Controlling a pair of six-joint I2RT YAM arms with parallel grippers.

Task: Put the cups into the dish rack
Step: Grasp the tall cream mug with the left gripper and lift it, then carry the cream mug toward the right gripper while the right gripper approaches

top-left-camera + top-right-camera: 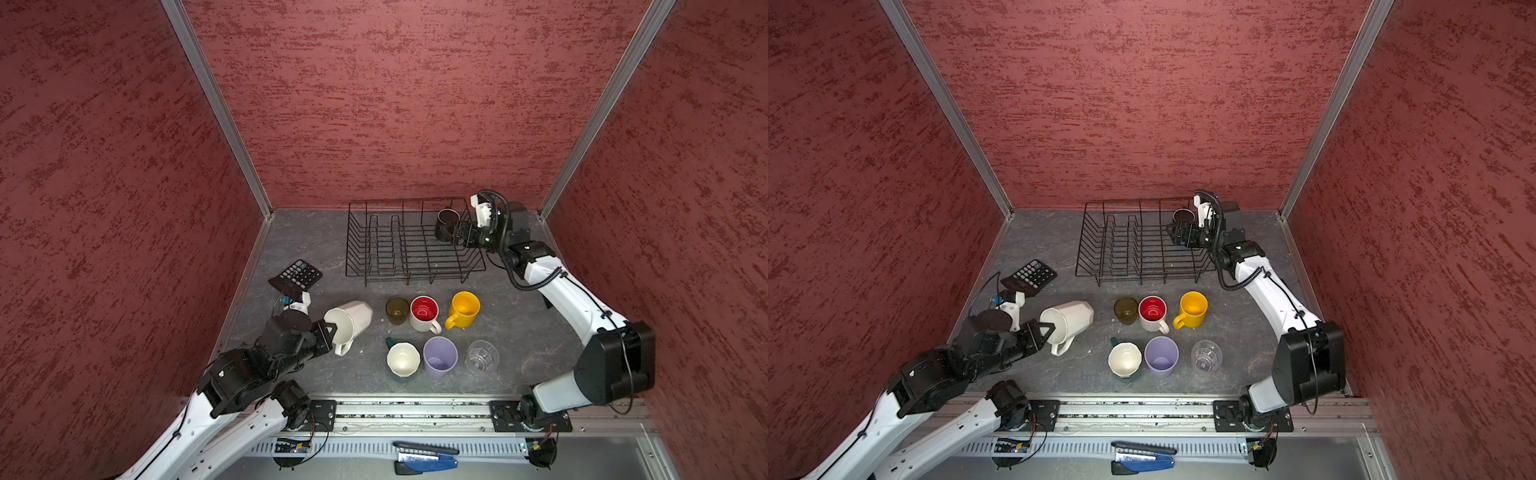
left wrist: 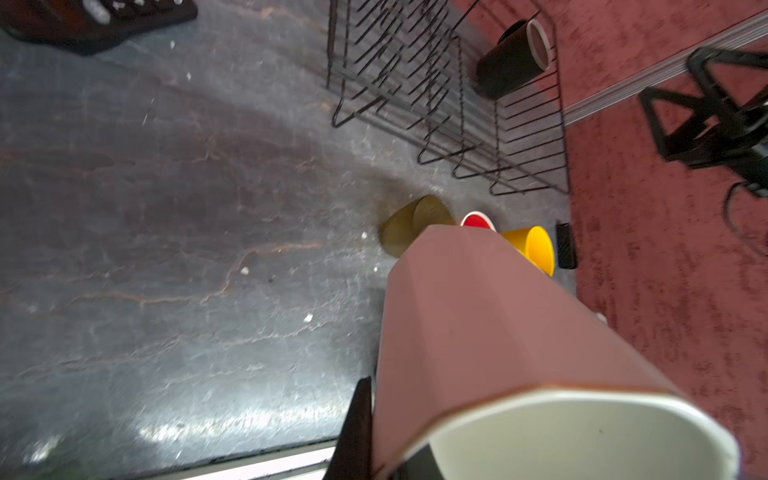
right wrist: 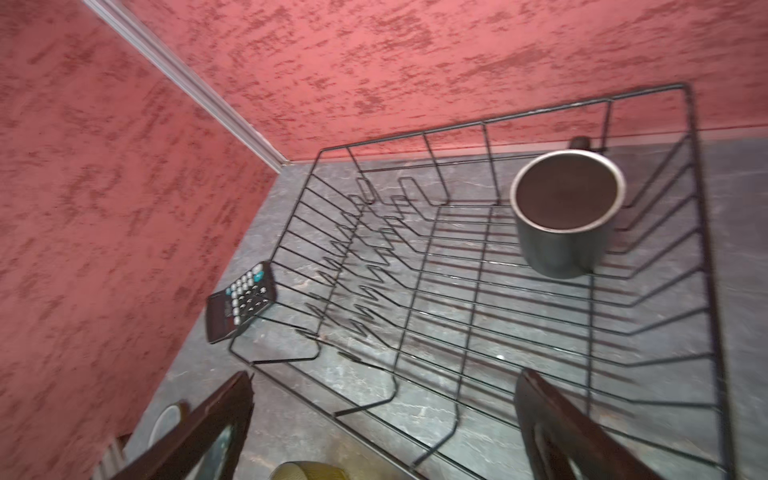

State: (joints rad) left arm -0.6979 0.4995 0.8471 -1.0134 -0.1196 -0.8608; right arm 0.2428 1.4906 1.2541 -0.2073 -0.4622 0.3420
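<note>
Left gripper (image 1: 331, 331) is clamped tight on the rim of the white mug (image 1: 355, 318), which is tipped on its side, mouth toward the arm, left of the other cups. Right gripper (image 3: 386, 376) hangs spread wide and empty over the rack (image 1: 395, 245), short of the black mug (image 3: 565, 216) standing upright in its far right corner. Six cups stand on the table (image 1: 316, 245) in front of the rack. The white mug is lifted off the table.
</note>
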